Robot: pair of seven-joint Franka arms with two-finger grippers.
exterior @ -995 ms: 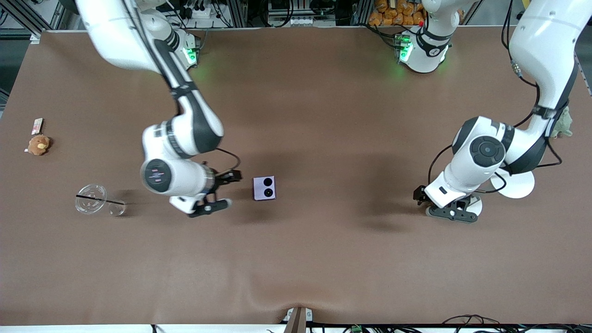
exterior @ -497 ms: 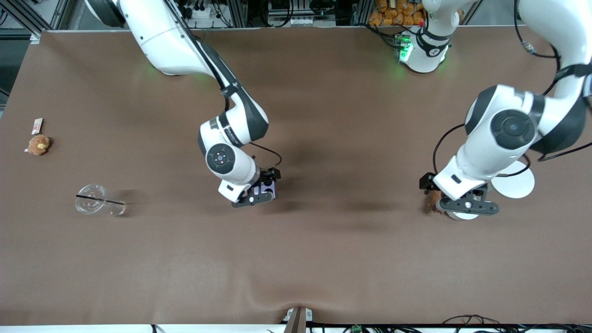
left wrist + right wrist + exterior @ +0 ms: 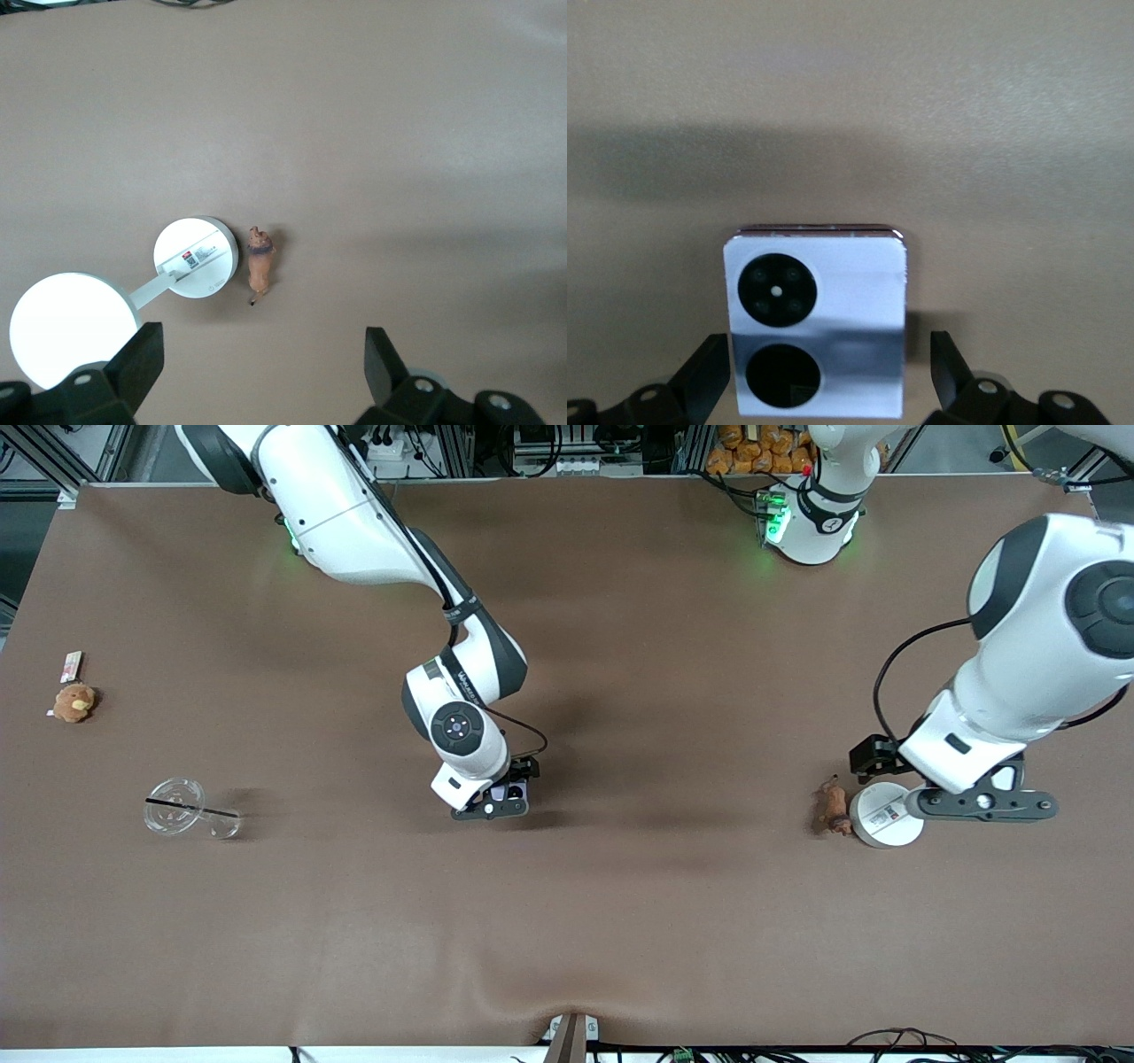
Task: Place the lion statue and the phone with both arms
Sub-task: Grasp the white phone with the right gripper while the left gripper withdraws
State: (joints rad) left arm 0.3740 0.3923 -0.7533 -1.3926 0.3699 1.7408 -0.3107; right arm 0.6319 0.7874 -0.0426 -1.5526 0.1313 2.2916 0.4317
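The phone [image 3: 817, 323], pale lavender with two black circles on its face, lies flat near the table's middle. My right gripper [image 3: 830, 376] stands open and low over it, one finger on each side and neither touching. From the front the right gripper [image 3: 496, 797] hides most of the phone [image 3: 519, 786]. The lion statue [image 3: 831, 806], a tiny orange-brown figurine, lies on the table toward the left arm's end, against a small white disc [image 3: 886, 817]. My left gripper [image 3: 961, 802] hangs open and empty above that disc. In the left wrist view the lion statue [image 3: 260, 270] sits ahead of the open left gripper [image 3: 263, 367].
The small white disc [image 3: 195, 257] is joined by a bar to a larger white disc [image 3: 69, 328]. Toward the right arm's end are a clear plastic cup [image 3: 182, 808] on its side, a round brown plush toy [image 3: 73, 701] and a small card [image 3: 71, 664].
The right arm swung over to the phone and lowered its open gripper around it. The left arm rose and drew toward its own end of the table, uncovering the lion statue and the small disc.
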